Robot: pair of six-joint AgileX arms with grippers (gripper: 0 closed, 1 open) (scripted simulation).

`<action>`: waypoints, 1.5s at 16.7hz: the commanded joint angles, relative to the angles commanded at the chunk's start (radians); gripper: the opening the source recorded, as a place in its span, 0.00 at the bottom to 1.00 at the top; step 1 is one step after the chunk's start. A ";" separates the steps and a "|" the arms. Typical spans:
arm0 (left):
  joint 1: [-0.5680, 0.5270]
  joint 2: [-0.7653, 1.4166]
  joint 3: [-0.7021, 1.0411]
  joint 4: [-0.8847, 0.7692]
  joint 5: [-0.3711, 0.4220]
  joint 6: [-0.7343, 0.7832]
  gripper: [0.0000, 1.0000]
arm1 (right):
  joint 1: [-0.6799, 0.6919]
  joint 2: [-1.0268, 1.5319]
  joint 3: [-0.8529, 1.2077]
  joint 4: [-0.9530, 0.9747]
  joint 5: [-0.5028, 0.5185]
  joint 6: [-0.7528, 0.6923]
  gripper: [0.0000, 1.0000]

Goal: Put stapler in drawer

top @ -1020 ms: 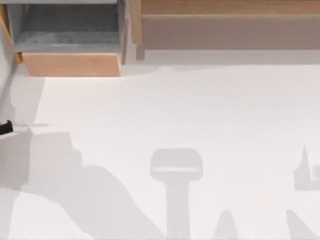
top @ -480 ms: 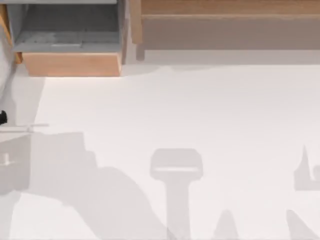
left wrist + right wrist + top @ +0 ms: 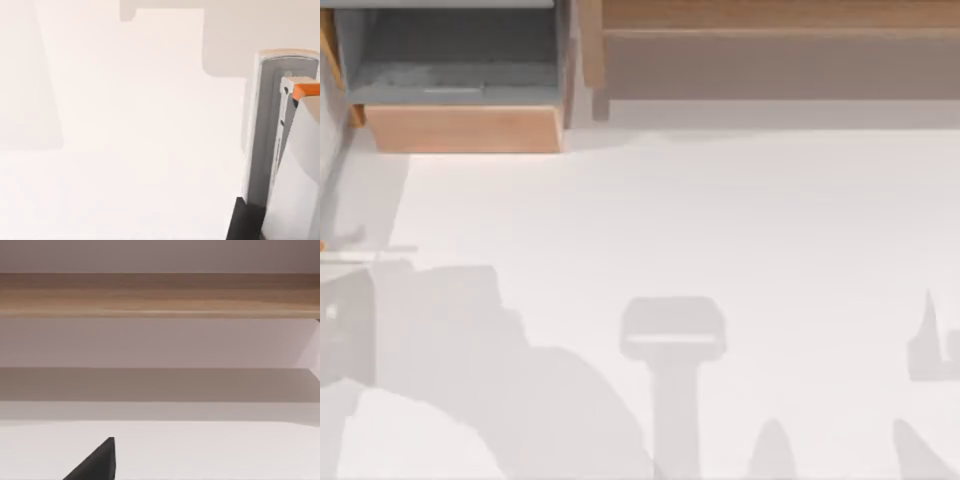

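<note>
I am watching the stapler (image 3: 270, 130) through the left wrist camera: a pale grey body with an orange piece near its far end. It is sitting right up against the left gripper (image 3: 247, 222), and its long axis is running straight out along the gripper's line of reach. I cannot tell whether that gripper is clenched on it or merely lying beside it.

In the top view the drawer (image 3: 465, 128) is standing pulled out at the upper left of the frame, with its tan front panel facing the open table (image 3: 720, 220). I am seeing nothing lying on its grey floor. The long wooden ledge (image 3: 770, 15) is filling the upper right.

I am judging the left arm to be the nearer one, since its broad shadow is falling across the lower left of the top view, on the drawer's side. The coming move is therefore turning on carrying the stapler up the frame, over the front panel and down into the grey box.

The right gripper (image 3: 97, 465) is idling and facing the ledge, and I cannot tell its state either
</note>
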 joint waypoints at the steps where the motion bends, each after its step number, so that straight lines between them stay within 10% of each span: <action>1: 0.034 -0.019 0.050 -0.021 -0.012 0.011 0.00 | 0.000 0.000 0.000 0.000 0.000 0.000 1.00; 14: 0.120 0.362 1.087 -0.158 -0.001 0.252 0.00 | 0.000 0.000 0.000 0.000 0.000 0.000 1.00; 25: 0.039 0.876 1.374 -0.542 0.060 0.469 0.00 | 0.000 0.000 0.000 0.000 0.000 0.000 1.00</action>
